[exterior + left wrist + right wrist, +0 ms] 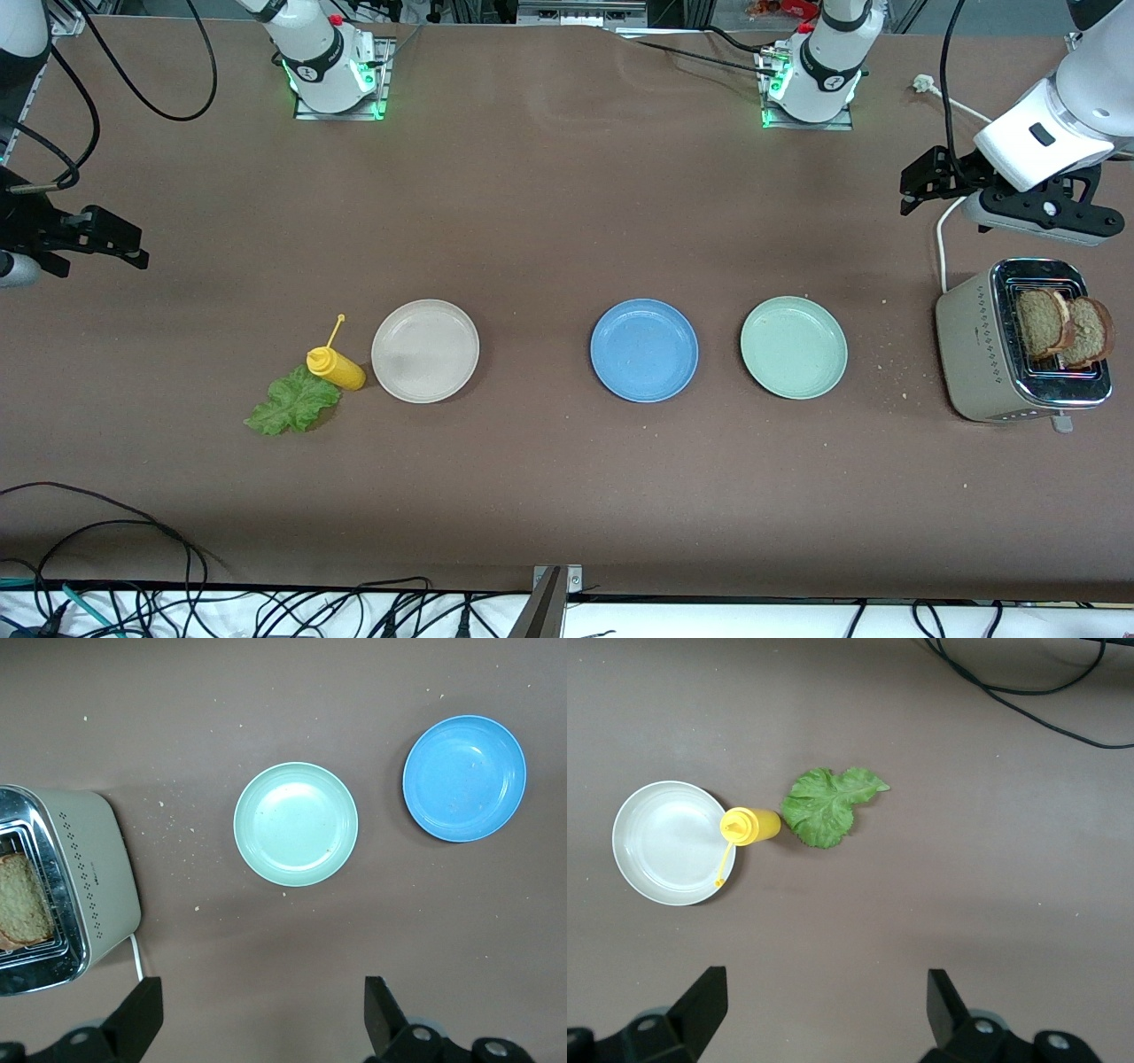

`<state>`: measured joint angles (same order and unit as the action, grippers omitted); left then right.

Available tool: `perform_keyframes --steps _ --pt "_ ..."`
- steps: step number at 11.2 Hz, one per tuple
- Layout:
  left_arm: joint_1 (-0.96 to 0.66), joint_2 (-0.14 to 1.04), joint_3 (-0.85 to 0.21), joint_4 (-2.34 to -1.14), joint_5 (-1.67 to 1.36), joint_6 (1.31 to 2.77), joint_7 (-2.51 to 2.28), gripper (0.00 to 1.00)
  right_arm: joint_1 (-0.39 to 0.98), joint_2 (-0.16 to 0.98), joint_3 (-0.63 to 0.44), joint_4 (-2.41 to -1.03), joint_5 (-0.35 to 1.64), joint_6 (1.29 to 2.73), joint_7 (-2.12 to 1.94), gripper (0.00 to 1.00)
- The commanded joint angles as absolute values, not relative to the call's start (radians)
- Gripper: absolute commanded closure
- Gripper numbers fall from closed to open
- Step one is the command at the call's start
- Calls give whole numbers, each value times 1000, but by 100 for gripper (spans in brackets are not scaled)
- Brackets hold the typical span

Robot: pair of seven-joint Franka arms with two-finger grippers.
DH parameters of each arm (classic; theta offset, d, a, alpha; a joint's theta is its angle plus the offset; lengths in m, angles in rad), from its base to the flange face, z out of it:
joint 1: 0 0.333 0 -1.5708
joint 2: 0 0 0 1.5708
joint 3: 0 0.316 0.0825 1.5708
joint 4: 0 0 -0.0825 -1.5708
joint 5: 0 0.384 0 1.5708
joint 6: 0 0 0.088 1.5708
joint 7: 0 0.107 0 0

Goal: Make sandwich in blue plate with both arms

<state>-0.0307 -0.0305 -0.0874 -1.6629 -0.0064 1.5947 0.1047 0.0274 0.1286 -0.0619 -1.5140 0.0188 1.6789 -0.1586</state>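
two arms: both hang over the table ends with nothing in their grip
table (549,221): brown, with crumbs scattered near the toaster
left gripper (926,182): in the air over the left arm's end of the table, above the toaster area, jaws spread wide
right gripper (111,239): in the air over the right arm's end of the table, jaws spread wide
toaster (974,354): beige and chrome, at the left arm's end
bread slices (1063,323): two brown slices standing up out of the toaster slots
blue plate (644,350): bare, mid-table, between the other two plates
pale green plate (794,346): bare, between the blue plate and the toaster
beige-white plate (425,350): bare, toward the right arm's end
lettuce leaf (292,403): flat on the table, touching the bottle
yellow squeeze bottle (336,367): standing just beside the beige-white plate
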Motion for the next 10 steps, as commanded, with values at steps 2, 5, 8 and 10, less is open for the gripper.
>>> perform_keyframes --steps 2,5,8,10 --pt "-32 -20 -86 -1646 -17 1583 110 0 21 135 -54 -1488 28 1675 -160 0" --pt "-31 -18 -86 -1646 -17 1583 112 0 20 137 -55 -1485 28 1677 -169 0" --pt "-35 -18 -87 -1646 -15 1583 113 0 21 135 -54 -1485 28 1675 -158 0" --pt "-41 -17 -87 -1646 -15 1583 112 0 18 137 -57 -1485 28 1675 -172 0"
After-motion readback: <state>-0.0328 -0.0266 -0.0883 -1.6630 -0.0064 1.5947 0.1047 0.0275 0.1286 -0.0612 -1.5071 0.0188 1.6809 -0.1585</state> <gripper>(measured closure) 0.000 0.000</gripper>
